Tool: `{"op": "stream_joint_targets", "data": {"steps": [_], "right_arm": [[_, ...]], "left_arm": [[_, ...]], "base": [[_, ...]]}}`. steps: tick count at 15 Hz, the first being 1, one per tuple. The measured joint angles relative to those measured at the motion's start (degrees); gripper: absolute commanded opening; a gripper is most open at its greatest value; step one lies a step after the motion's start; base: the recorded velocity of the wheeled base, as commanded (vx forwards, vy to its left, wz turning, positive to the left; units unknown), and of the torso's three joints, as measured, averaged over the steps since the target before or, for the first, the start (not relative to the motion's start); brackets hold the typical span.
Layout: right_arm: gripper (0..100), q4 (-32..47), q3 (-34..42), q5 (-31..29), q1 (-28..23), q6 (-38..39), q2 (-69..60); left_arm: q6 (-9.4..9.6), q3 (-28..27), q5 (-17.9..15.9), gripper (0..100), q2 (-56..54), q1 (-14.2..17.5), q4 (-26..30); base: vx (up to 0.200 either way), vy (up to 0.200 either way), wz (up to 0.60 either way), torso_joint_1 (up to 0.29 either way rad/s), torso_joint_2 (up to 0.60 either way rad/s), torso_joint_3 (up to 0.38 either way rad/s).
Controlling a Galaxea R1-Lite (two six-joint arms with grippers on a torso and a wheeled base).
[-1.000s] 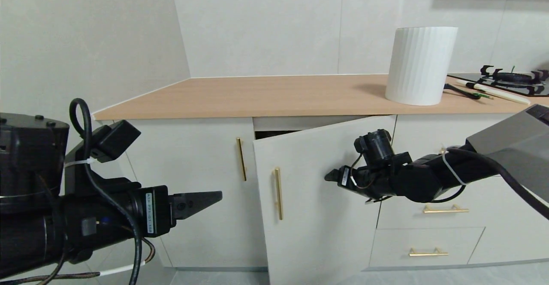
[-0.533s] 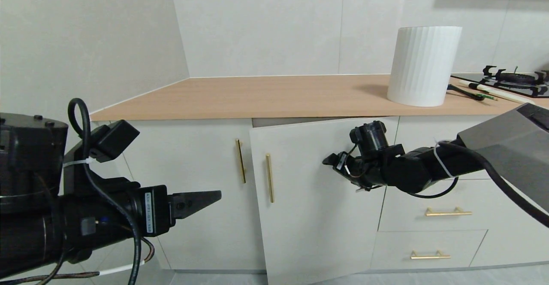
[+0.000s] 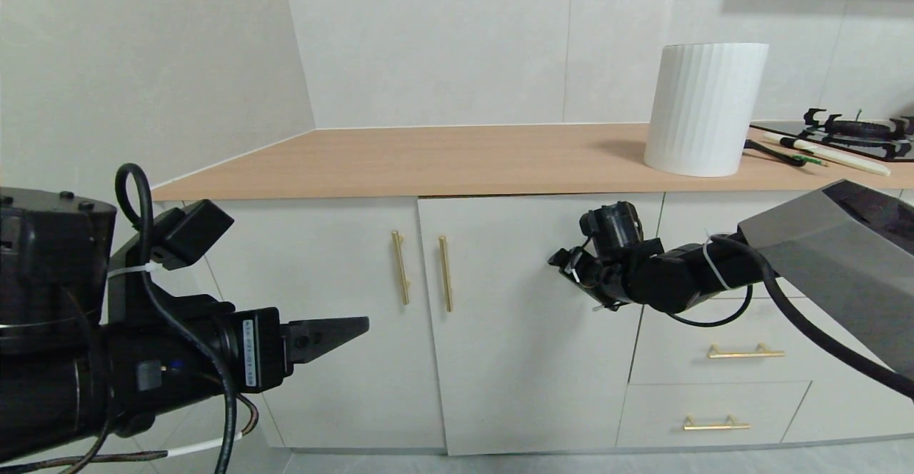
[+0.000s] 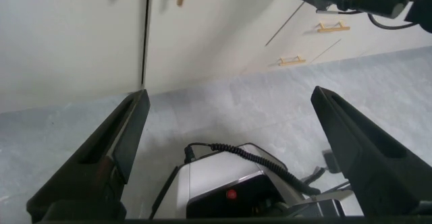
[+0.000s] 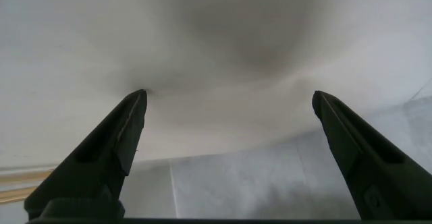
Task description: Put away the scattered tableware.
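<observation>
The white cabinet door with a gold handle stands almost flush with its neighbour. My right gripper rests against the door's upper right part; in the right wrist view it is open, its fingertips at the white panel with nothing between them. My left gripper hangs open and empty in front of the left cabinet door; in the left wrist view it is above the grey floor. On the wooden counter, loose utensils lie beside a white ribbed container.
A gas hob sits at the counter's far right. Two drawers with gold handles are below the right arm. Tiled walls close the corner on the left and behind. Grey floor lies below the cabinets.
The cabinet door has swung from ajar to almost closed, with my right gripper moving in against it. The left arm has stayed still.
</observation>
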Motion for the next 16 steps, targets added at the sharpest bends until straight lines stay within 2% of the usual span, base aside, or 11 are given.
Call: {"op": "stream_joint_targets", "data": {"steps": [11,14,16], "right_arm": [[100,1.88,-0.76,-1.40,-0.87,-0.13,0.26],[100,4.82,3.00,-0.62,-0.41,-1.97,-5.75],[100,5.41,8.48,0.24,-0.30,-5.39,-13.20]], "left_arm": [[0.02,0.00,0.09,100,0.26,0.00,0.00],[0.16,0.02,0.30,100,-0.39,0.66,-0.02],[0.33,0.45,2.27,100,-2.28,1.46,0.02]], "base": [[0.000,0.000,0.00,0.000,0.00,0.000],[0.000,0.000,0.00,0.000,0.00,0.000],[0.000,0.000,0.00,0.000,0.00,0.000]]}}
